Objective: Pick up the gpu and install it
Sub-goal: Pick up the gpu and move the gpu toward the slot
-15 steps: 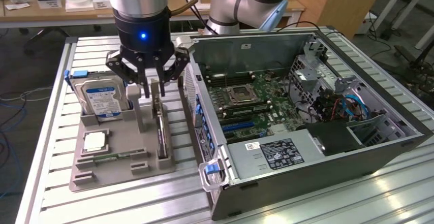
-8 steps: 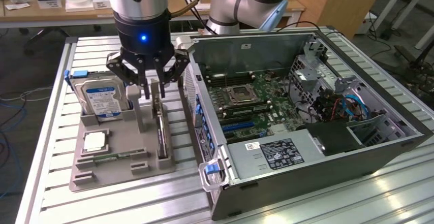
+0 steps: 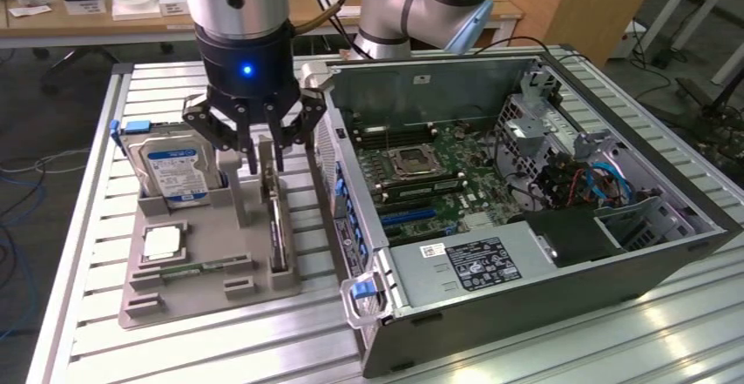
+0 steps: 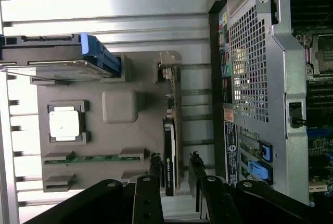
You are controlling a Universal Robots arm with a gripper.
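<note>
GPU (image 3: 277, 220) (image 4: 169, 153) stands on its long edge in a narrow slot of the grey tray (image 3: 198, 295) (image 4: 104, 141), along the tray's side that faces the open computer case (image 3: 430, 84) (image 4: 250, 78). We see its black cooler on one face and the green board behind it.

The gripper (image 3: 265, 159) (image 4: 175, 162) hangs straight above that slot, toward the tray's end away from the upright hard drive (image 3: 174, 171) (image 4: 52, 62). Its jaws are partly spread and straddle the card's upper edge, one fingertip (image 4: 155, 164) just beside the cooler face and the other apart from the board face. We cannot see either one pressing on the card, so nothing is gripped.

Elsewhere on the tray, a square processor chip (image 3: 163, 243) (image 4: 65, 122) lies flat near the middle, and a memory stick (image 3: 192, 268) (image 4: 93, 158) lies beside it, toward the tray's end opposite the hard drive. The tray rests on a slatted metal table (image 3: 76, 236) (image 4: 104, 15).
</note>
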